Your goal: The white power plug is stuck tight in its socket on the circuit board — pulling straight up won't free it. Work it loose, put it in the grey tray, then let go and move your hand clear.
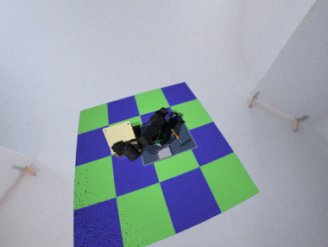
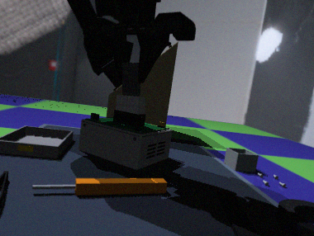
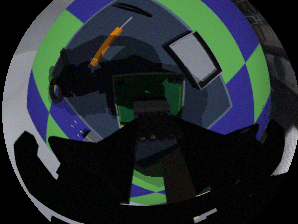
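Note:
The white power plug (image 2: 130, 104) (image 3: 151, 106) looks grey in shadow. It stands upright on the dark socket (image 2: 129, 119) on the green circuit board (image 2: 103, 120) (image 3: 147, 89), which tops a grey housing. I see no clear gap between plug and socket. My gripper (image 2: 130, 83) (image 3: 156, 123) is shut on the plug's narrower upper part, directly above the board. In the top view the arm covers the plug. The grey tray (image 1: 164, 153) (image 2: 37, 142) (image 3: 197, 59) lies beside the housing and holds nothing that I can see.
An orange screwdriver (image 1: 175, 134) (image 2: 121, 186) (image 3: 106, 46) lies in front of the housing in the exterior view. A small grey box (image 2: 241, 161) and several screws lie at the right there, near a black ring (image 2: 301, 205) (image 3: 56, 91). A beige panel (image 1: 119, 134) (image 2: 166, 88) stands behind the housing.

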### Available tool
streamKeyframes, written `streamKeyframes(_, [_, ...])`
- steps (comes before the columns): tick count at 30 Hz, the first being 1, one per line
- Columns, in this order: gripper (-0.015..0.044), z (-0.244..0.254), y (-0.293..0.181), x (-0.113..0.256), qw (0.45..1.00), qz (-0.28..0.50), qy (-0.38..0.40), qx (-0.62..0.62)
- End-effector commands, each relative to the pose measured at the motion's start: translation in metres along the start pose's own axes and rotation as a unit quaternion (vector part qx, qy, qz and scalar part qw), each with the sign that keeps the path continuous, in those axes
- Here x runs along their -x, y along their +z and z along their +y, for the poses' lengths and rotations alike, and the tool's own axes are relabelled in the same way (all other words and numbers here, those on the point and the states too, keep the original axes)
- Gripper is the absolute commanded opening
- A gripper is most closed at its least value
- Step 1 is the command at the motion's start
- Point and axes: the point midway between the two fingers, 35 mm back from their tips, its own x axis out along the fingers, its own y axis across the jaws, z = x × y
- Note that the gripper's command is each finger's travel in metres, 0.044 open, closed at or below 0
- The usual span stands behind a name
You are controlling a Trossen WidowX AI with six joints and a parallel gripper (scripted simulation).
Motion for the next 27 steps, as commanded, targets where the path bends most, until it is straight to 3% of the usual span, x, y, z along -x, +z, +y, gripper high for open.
streamKeyframes(1, [0.0000,0.009,-0.001,0.016,0.999,-0.011,-0.033,0.009])
streamKeyframes(7, [0.0000,0.018,-0.001,0.018,0.996,-0.012,-0.086,0.008])
streamKeyframes(14, [0.0000,0.007,-0.001,0.019,1.000,-0.011,-0.017,0.009])
streamKeyframes(27, [0.0000,0.007,-0.001,0.018,1.000,-0.011,-0.017,0.009])
